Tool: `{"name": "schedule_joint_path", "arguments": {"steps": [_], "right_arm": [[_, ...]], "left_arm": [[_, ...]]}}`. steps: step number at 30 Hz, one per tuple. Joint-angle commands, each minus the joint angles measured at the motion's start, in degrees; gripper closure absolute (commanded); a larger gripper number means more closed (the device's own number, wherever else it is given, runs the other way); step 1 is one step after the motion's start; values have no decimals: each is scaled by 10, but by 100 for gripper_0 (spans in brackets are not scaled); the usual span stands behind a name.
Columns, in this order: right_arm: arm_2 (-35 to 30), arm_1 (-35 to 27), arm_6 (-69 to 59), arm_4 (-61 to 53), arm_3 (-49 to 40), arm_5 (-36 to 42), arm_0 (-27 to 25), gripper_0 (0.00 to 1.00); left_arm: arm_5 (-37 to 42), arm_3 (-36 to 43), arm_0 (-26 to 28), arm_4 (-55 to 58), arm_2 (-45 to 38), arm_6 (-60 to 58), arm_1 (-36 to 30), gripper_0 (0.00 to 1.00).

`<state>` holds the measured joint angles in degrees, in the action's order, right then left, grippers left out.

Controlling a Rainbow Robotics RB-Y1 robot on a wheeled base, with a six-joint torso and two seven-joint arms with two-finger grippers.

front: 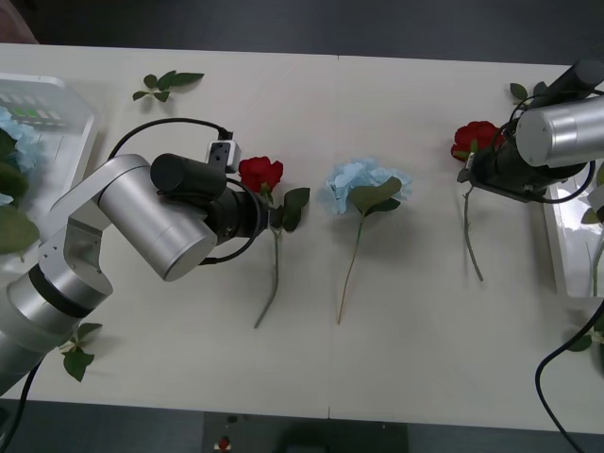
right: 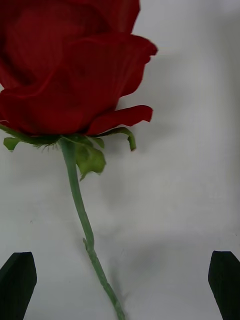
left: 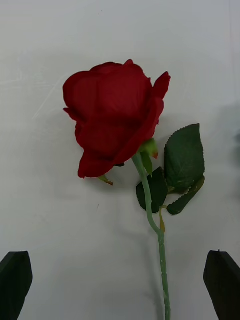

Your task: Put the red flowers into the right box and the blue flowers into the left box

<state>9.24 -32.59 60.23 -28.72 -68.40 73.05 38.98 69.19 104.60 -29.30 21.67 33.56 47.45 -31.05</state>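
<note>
Hovering with black fingers spread wide and empty, the left gripper (left: 119,285) stood over a deep-red artificial rose (front: 260,173) at centre-left of the front view, and the right gripper (right: 120,285), equally wide, over a second red rose (front: 475,138) at upper right. Risk: closing beside the thin green stem (right: 80,210) would miss it. The white translucent right box (front: 557,247) lay just beside; a pale blue hydrangea (front: 366,185) sat between the roses, apart from both.
</note>
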Motion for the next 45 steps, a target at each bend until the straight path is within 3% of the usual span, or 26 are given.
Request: {"name": "schedule_joint_path", "arguments": {"steps": [1, 12, 14, 15, 16, 18, 30, 33, 37, 39, 41, 42, 43, 45], "right_arm": [[8, 15, 19, 23, 6, -24, 12, 0], [37, 34, 16, 51, 44, -82, 12, 3], [46, 35, 11, 55, 45, -85, 12, 34], [48, 36, 9, 57, 44, -88, 12, 65], [48, 37, 8, 57, 45, -88, 12, 87], [48, 37, 5, 55, 47, -90, 12, 99], [48, 37, -6, 54, 62, -106, 12, 100], [48, 34, -11, 54, 62, -106, 12, 100], [47, 16, -17, 51, 41, -87, 12, 100], [43, 2, -18, 46, 13, -60, 12, 100], [30, -16, -19, 26, -25, -21, 12, 100], [19, -27, -20, 13, -48, 2, 12, 100], [10, -34, -19, 2, -67, 21, 12, 100], [-11, -49, -19, -17, -100, 55, 12, 100]], "left_arm": [[2, -18, -46, -2, 15, -10, 8, 0], [-34, -121, -88, -12, 50, -12, 35, 0], [-50, -140, -95, -11, 63, -14, 35, 0], [-59, -152, -99, -10, 73, -15, 35, 0], [-66, -161, -102, -10, 81, -16, 36, 0], [-79, -179, -111, -10, 95, -18, 37, 0], [-92, -193, -120, -5, 113, -19, 39, 0], [-93, -193, -122, -3, 120, -19, 39, 7], [-121, -193, -122, 10, 139, -22, 26, 9], [-134, -193, -123, 23, 146, -22, 17, 18], [-142, -193, -123, 36, 150, -22, 11, 50], [-145, -193, -123, 36, 152, -22, 9, 77], [-145, -193, -123, 36, 152, -23, 8, 87], [-145, -193, -123, 36, 152, -23, 7, 89]]}}
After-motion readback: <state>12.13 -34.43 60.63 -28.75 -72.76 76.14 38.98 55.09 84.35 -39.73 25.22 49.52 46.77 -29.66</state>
